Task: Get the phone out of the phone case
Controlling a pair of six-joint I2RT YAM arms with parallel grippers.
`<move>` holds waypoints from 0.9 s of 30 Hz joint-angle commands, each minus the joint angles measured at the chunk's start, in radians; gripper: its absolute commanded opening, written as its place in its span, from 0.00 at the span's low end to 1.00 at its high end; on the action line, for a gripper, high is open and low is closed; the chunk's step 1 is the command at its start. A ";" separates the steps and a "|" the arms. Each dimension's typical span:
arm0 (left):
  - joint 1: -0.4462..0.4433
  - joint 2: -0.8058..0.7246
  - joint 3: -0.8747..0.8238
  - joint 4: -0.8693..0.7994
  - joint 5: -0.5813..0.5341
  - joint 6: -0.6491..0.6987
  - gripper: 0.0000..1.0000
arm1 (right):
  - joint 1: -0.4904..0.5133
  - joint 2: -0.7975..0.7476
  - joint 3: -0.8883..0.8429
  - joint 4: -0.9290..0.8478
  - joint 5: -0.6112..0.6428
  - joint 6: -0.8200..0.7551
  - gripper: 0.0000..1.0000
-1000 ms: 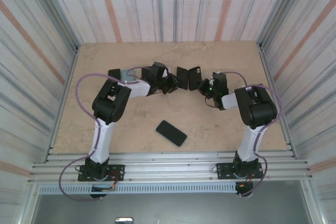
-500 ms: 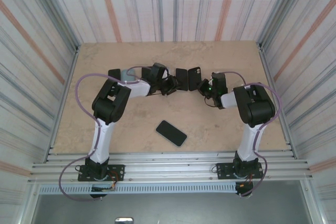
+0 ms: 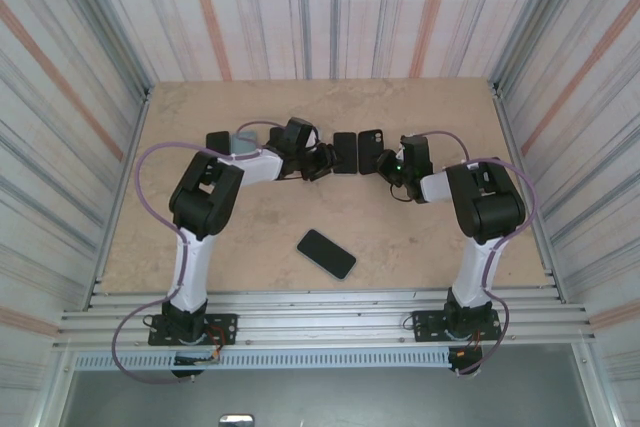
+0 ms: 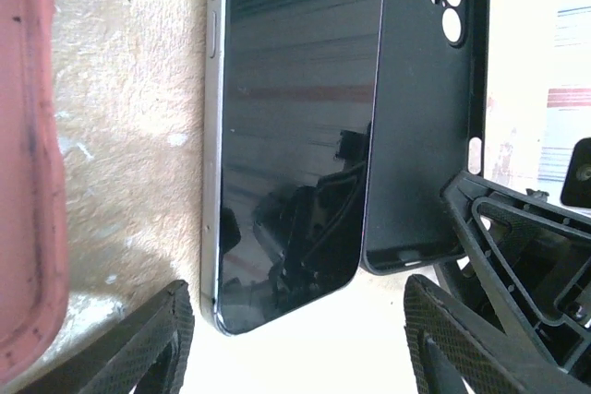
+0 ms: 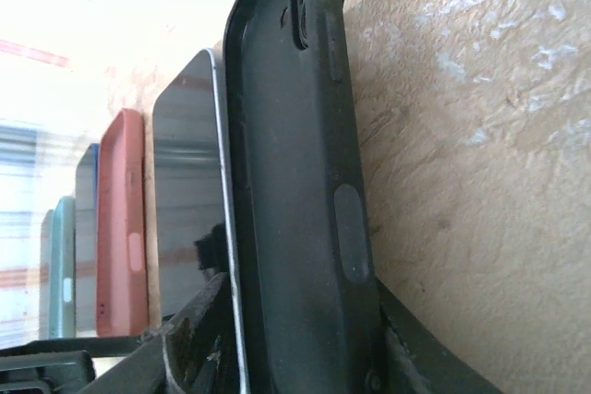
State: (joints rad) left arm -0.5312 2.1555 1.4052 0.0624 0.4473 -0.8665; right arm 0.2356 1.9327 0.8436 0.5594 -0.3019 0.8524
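- Nearest the bases: a second black phone (image 3: 326, 253) lies flat on the table (image 3: 217, 252), well apart from the work. It is not involved.
- Left gripper (image 3: 323, 161): the jaws are spread and nothing is pinched. In the wrist view its fingers (image 4: 152, 343) stand either side of the near end of the phone (image 4: 286, 136), clear of it.
- Right gripper (image 3: 389, 163): the jaws are set around the near end of the phone case (image 5: 295, 163). Whether the pads press on it cannot be told.
- Between the two grippers, at far centre, the phone lies bare and screen up. The empty black case is just to its right, long edges touching or nearly so. The camera cut-outs are seen open and nothing is seated inside.
- Just changed: both grips look freshly let go, so phone and case are now left on the table rather than carried. Separation is judged done, and only a brief last grip at the case and a clean retreat of the arms remain.
- Against the top view of a second ago: the left elbow is shifted left and the right wrist has hardly moved. Phone and case are found in much the same spot.
- Along the same far row, left of the phone: a red case (image 4: 28, 163), then a teal case (image 5: 65, 274). Both are untouched.
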 commanded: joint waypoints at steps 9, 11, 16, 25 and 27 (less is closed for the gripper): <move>0.011 -0.141 0.030 -0.098 -0.045 0.108 0.66 | 0.032 -0.116 0.059 -0.235 0.128 -0.191 0.53; 0.011 -0.160 0.032 -0.107 -0.045 0.121 0.66 | 0.036 -0.129 0.063 -0.261 0.145 -0.218 0.54; 0.014 -0.217 0.032 -0.140 -0.038 0.160 0.68 | 0.025 -0.145 0.060 -0.290 0.168 -0.249 0.58; 0.034 -0.397 -0.004 -0.313 -0.051 0.364 0.86 | 0.045 -0.293 0.065 -0.455 0.189 -0.471 0.69; 0.044 -0.453 -0.040 -0.327 -0.055 0.396 0.96 | 0.056 -0.339 0.045 -0.470 0.163 -0.506 0.72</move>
State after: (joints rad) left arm -0.4995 1.7973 1.4002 -0.1810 0.4103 -0.5797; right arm 0.2741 1.6672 0.8921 0.1497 -0.1261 0.4572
